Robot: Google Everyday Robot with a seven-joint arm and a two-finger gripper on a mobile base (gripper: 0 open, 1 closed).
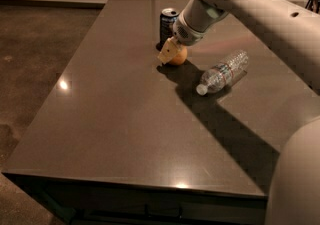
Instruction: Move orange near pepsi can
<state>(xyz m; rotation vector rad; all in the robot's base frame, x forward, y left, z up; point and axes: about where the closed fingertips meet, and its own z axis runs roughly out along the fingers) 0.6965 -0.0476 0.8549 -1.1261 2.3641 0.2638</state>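
Pincer (170,52) opening at orange (179,57) near far edge of tabletop (115,119), just beside pepsi can (168,23); risking orange rolling on release, knocking can.

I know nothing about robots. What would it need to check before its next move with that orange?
1. Is the gripper shut on the orange? No, it is opening at the fruit.
2. Is the orange near the pepsi can? Ok, it sits just in front of the can.
3. Is the can upright? Ok.
4. Does the orange rest on the table? Ok.
5. Is the water bottle out of the way? Ok, it lies on its side, apart from the orange.
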